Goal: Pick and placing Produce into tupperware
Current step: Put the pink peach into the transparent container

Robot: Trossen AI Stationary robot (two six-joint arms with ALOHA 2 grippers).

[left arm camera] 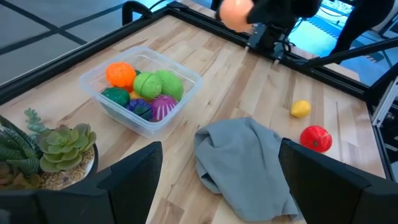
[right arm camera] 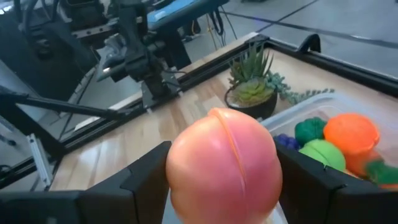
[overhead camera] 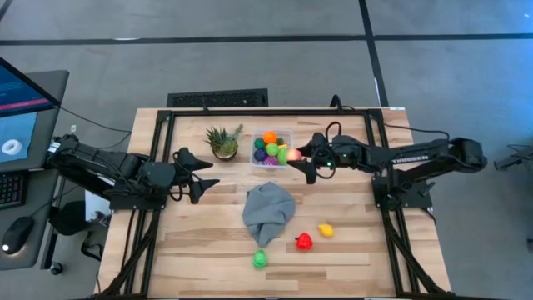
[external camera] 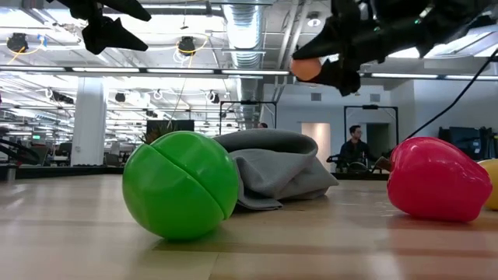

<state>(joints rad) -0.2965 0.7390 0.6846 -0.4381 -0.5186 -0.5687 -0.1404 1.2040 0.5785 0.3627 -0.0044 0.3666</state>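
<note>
1. Bench (overhead camera: 350, 250): wooden top carrying every item.
2. Grey cloth (overhead camera: 269, 210): crumpled mid-bench, near the loose produce.
3. Tupperware (overhead camera: 255, 158): clear tub beside the potted succulent (overhead camera: 223, 142), already holding several pieces.
4. Right pincer (overhead camera: 296, 155): clamped on a peach (right arm camera: 222, 167), poised at the tub's edge, apparently for release.
5. Left pincer (overhead camera: 206, 172): wide, empty, waiting aside.
6. Green (overhead camera: 261, 259), red (overhead camera: 304, 242) and yellow (overhead camera: 326, 230) pieces: unpacked.

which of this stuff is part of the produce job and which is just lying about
Part of the job:
- tupperware, already holding several pieces
- peach, held by the right gripper by the tupperware
- green piece, red piece and yellow piece, loose on the table

Just lying about:
- potted plant
- grey cloth
- left gripper, open, waiting
</note>
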